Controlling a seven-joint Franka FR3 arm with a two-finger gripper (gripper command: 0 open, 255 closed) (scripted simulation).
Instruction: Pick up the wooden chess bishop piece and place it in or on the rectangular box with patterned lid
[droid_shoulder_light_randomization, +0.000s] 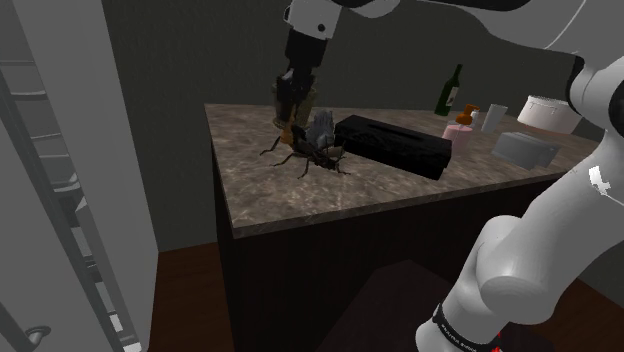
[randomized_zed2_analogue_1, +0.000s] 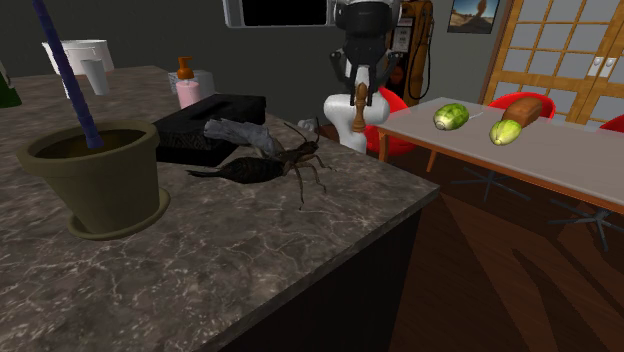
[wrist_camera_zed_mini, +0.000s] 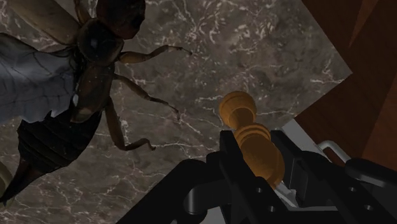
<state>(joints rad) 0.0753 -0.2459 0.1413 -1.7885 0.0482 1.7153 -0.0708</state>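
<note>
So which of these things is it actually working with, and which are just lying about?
Part of the job: the pincer, the tan chess piece it grips, the long black box.
Just lying about: big fly, flower pot, green bottle, pink soap pump.

On the counter an insect figure lies just beside the box, on its left in the shoulder view. A dispenser and a bottle stand behind the box. The bishop, clasped in the gripper, hangs over the counter beside the insect figure.
</note>
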